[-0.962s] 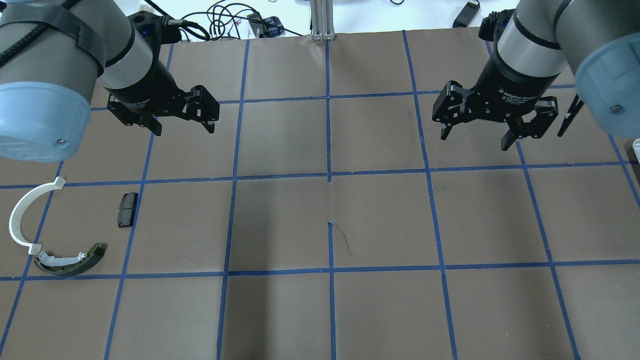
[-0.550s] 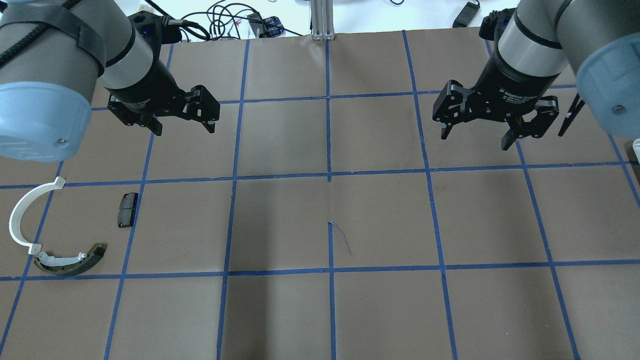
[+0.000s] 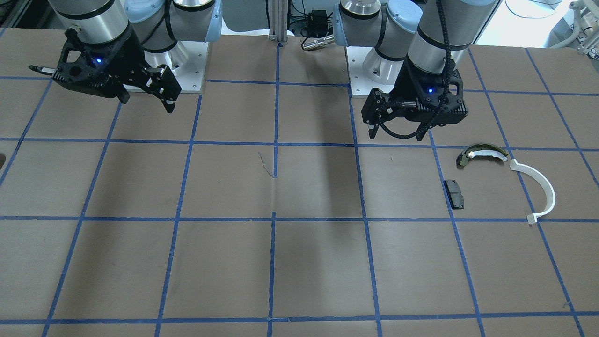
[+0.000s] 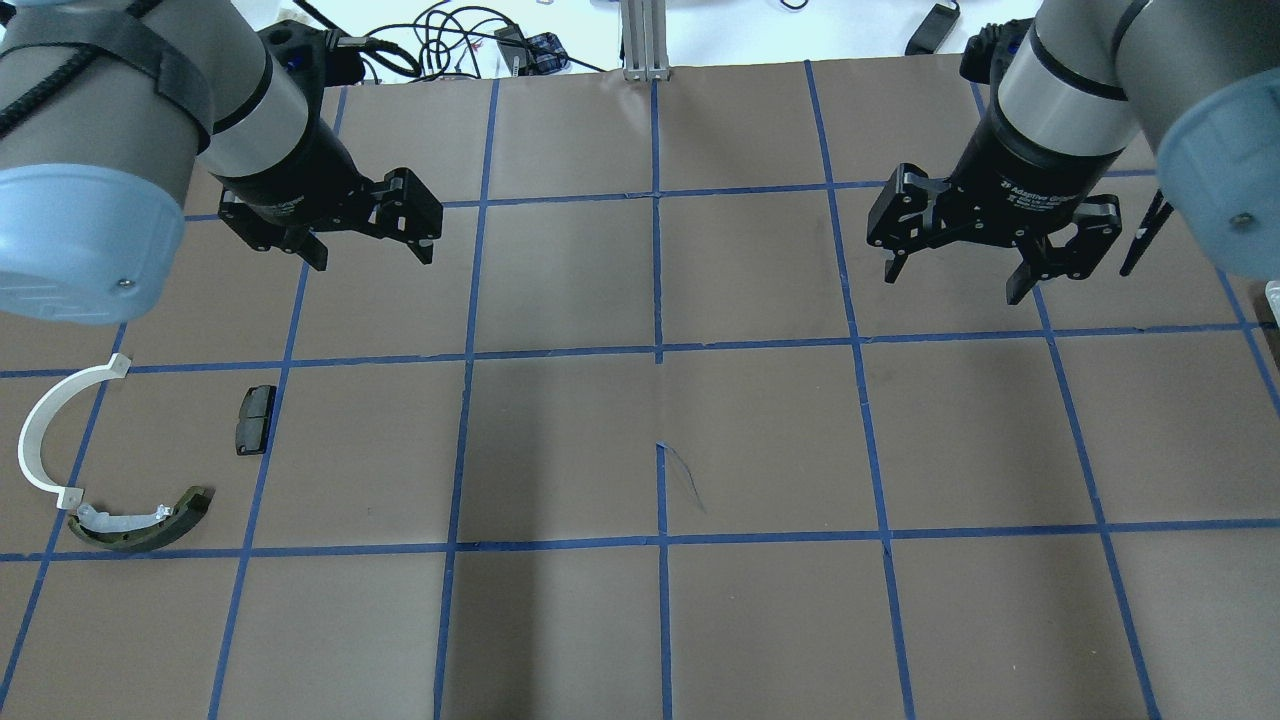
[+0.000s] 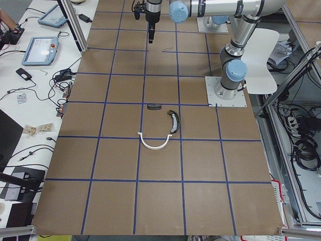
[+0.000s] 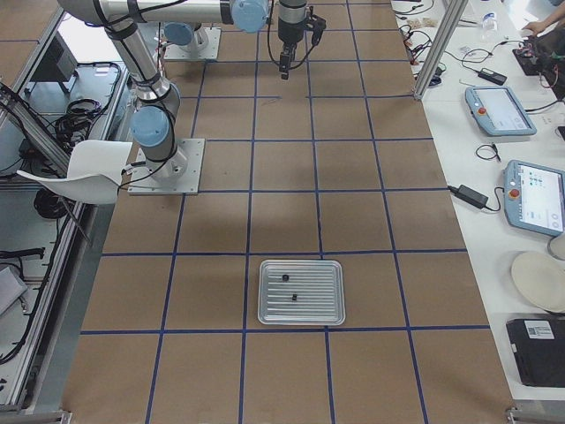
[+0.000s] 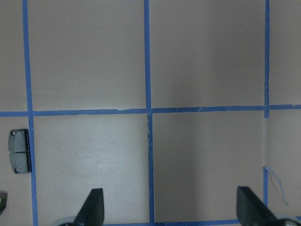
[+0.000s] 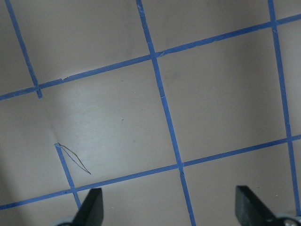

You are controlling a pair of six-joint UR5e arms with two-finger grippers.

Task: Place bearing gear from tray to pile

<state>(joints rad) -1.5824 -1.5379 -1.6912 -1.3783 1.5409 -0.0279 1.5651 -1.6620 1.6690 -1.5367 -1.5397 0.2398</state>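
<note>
The pile lies on the table at my left: a white curved arc [image 4: 40, 425], a dark olive curved shoe [image 4: 140, 528] and a small black pad [image 4: 255, 420]. It also shows in the front view, with the arc [image 3: 543, 187], the shoe [image 3: 482, 152] and the pad [image 3: 454, 194]. The metal tray [image 6: 322, 305] shows whole only in the exterior right view and holds two small dark parts [image 6: 284, 279]. I cannot tell which one is the bearing gear. My left gripper [image 4: 371, 260] is open and empty, above and behind the pad. My right gripper [image 4: 950, 286] is open and empty over bare table.
Brown paper with a blue tape grid covers the table [image 4: 660, 440]. Cables [image 4: 440, 40] lie beyond the far edge. A dark rod sticks out from the right gripper. The left wrist view shows the pad [image 7: 19, 157] at its left edge.
Both arms have shifted only very slightly. The pile parts have not moved.
</note>
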